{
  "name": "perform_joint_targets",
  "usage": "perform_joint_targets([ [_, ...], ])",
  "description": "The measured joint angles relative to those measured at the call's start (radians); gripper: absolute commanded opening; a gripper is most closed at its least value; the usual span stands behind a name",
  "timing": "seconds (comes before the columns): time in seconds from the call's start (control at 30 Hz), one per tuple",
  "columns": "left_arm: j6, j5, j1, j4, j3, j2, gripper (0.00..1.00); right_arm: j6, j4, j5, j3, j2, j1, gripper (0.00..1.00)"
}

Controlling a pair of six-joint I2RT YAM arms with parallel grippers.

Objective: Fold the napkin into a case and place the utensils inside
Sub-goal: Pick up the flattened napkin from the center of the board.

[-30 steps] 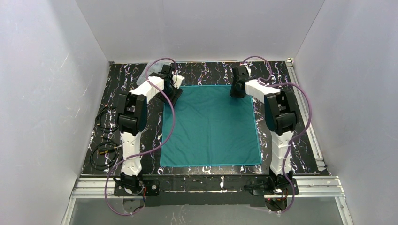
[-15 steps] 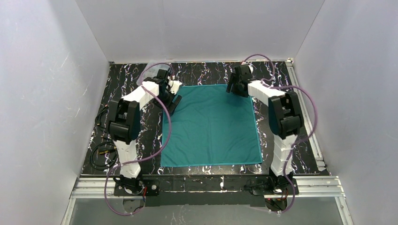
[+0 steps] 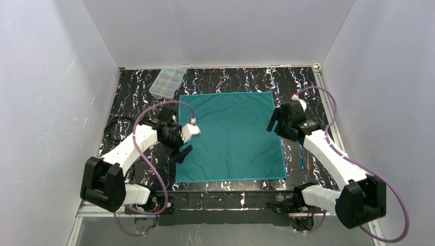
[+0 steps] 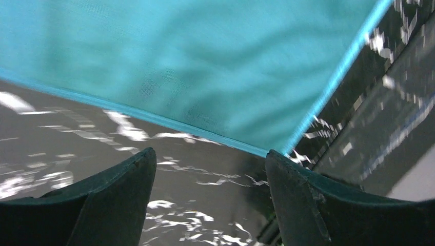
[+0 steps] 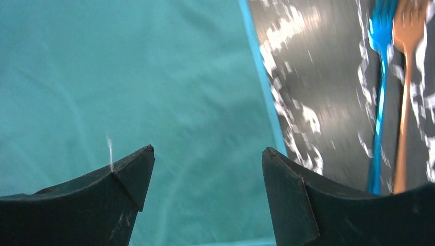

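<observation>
Napkin [image 3: 231, 136], one, lies flat and unfolded mid-counter [image 3: 133, 102]. Two utensils [image 5: 380, 92], one blue and one orange, lie just right of it, blurred, with their lower ends hidden behind the right hand [image 5: 208, 151]. One clear box [image 3: 167, 82] sits far-left. Left hand [image 4: 208, 154] and right hand are both spread and empty.

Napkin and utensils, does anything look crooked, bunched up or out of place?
Nothing stands out. The napkin lies spread flat, roughly square to the table, with only faint ripples. The utensils lie side by side beside its right edge.
</observation>
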Motion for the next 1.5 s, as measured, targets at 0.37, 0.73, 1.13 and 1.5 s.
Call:
perform_joint_targets([
  [0.37, 0.148, -0.013, -0.142, -0.032, -0.253, -0.145, 0.66, 0.085, -0.267, -0.098, -0.183, -0.162, 0.000, 0.75],
  [0.73, 0.180, -0.098, -0.269, 0.055, -0.402, -0.213, 0.60, 0.129, -0.334, -0.139, -0.330, -0.279, 0.000, 0.74],
  [1.13, 0.211, -0.170, -0.277, 0.113, -0.396, -0.178, 0.56, 0.153, -0.336, -0.143, -0.337, -0.264, 0.000, 0.68],
  [1.5, 0.210, -0.174, -0.279, 0.114, -0.390, -0.174, 0.41, 0.200, -0.324, -0.135, -0.413, -0.251, 0.000, 0.59],
])
